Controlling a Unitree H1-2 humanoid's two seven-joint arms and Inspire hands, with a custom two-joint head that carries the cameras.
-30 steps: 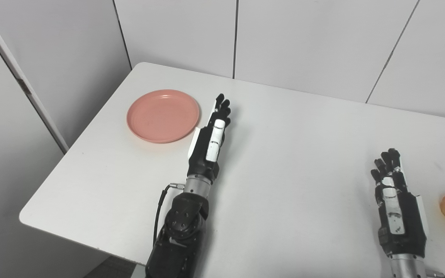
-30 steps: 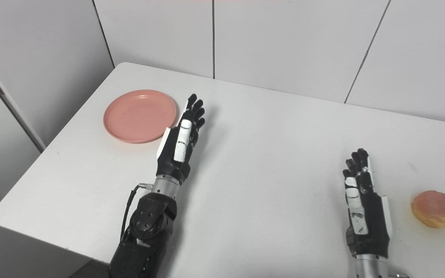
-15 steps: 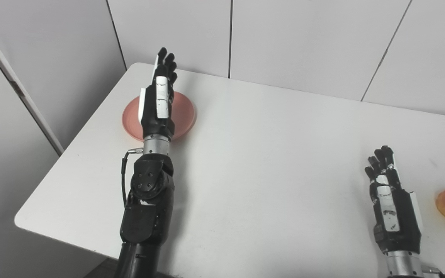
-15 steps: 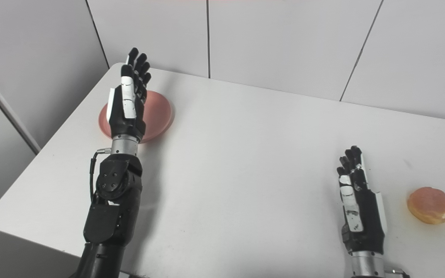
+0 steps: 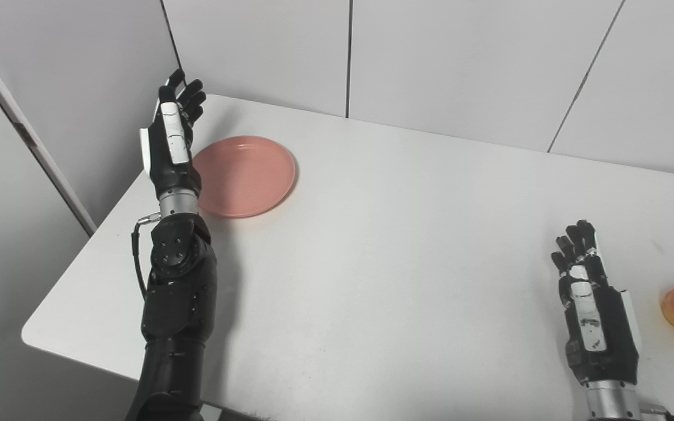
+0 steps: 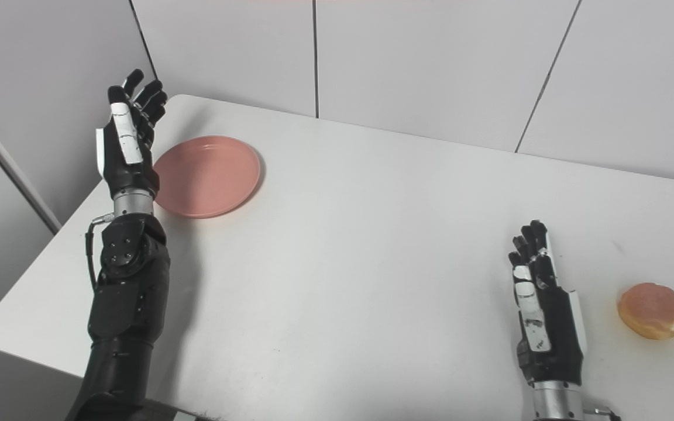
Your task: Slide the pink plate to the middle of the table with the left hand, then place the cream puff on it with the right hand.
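Note:
A round pink plate [image 5: 245, 175] lies near the table's far left corner. My left hand [image 5: 170, 137] is raised above the table just left of the plate, fingers apart, holding nothing. A golden cream puff [image 6: 653, 310] lies at the right side of the table. My right hand [image 6: 542, 310] rests open and empty on the table, a short way left of the cream puff.
The white table [image 5: 407, 234] stands against grey wall panels behind and to the left. Its left edge and front left corner [image 5: 30, 333] are close to my left arm.
My left hand has swung from the right of the plate, over it, to its left side and risen. The camera shifted slightly. The plate, cream puff and right hand have stayed in place.

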